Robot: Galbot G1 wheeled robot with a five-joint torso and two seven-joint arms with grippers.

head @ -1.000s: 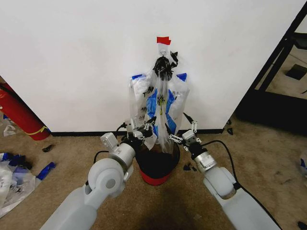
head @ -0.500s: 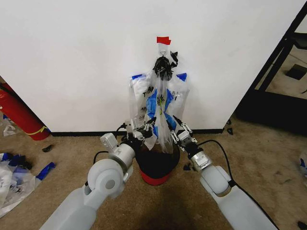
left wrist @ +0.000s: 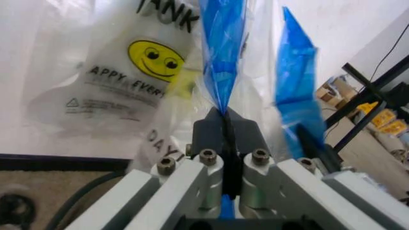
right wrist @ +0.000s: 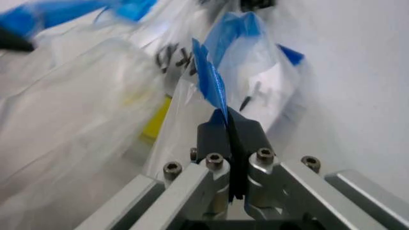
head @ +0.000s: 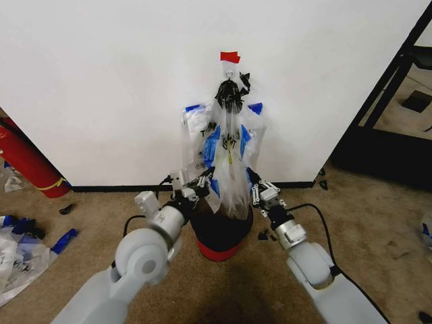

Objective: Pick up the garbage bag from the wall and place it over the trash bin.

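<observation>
the right gripper has just closed on the bag like the left gripper, so both pinch blue trim, ready to lift it off the wall toward the bin.

Clutter around the edges of a carpeted room

A red cylinder with a yellow band leans at the far left, by the floor. Clear plastic with blue scraps lies on the carpet at lower left, a small dark scrap near it. Red tape sits high up at centre. A black shelf frame stands at right.
</observation>
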